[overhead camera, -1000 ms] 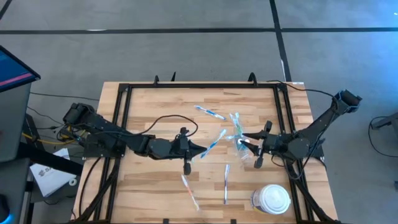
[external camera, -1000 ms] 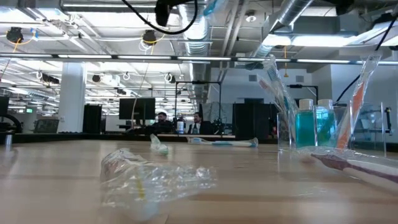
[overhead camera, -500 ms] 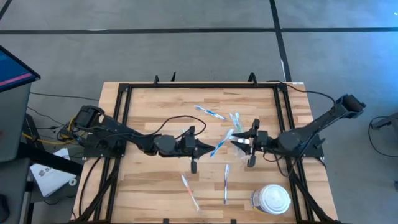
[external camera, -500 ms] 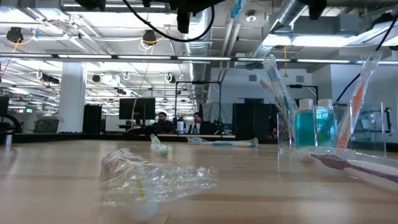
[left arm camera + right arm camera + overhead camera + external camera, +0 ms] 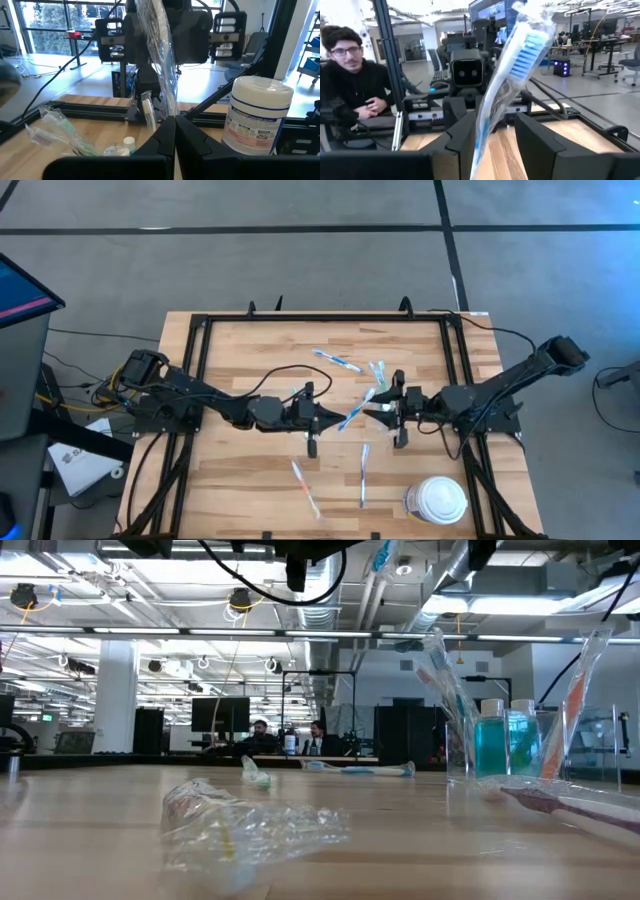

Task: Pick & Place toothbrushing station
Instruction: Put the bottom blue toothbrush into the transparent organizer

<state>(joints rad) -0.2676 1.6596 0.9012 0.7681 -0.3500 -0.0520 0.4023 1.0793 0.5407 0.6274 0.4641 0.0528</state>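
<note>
Nearest, flat on the worktop [image 5: 90,840] in the low view: a crumpled clear wrapper [image 5: 250,825], a pink toothbrush [image 5: 575,808] just off to one side. Behind that, the clear cup [image 5: 500,750], upright, with teal tubes [image 5: 490,745] and a few brushes inside. Farther back, loose toothbrushes [image 5: 360,769] scattered flat.

Above mid-worktop, held a wrapped toothbrush [image 5: 353,409] in the air, tilted, between the two arms. Gripped its lower end with the left end effector [image 5: 335,420], fingers pressed together on it. Straddled the handle below the bristles with the right end effector [image 5: 392,412], fingers spread either side and not yet clamped.

Judged a handover in hand. Could drop the brush onto the worktop if released on the left before the right closed. Could also slip, given the slick wrapper, or twist out if both arms pulled while clamped.

Beside the near edge, a large white lidded container [image 5: 440,500]. Beyond the worktop, a person [image 5: 350,85] leaning in.
</note>
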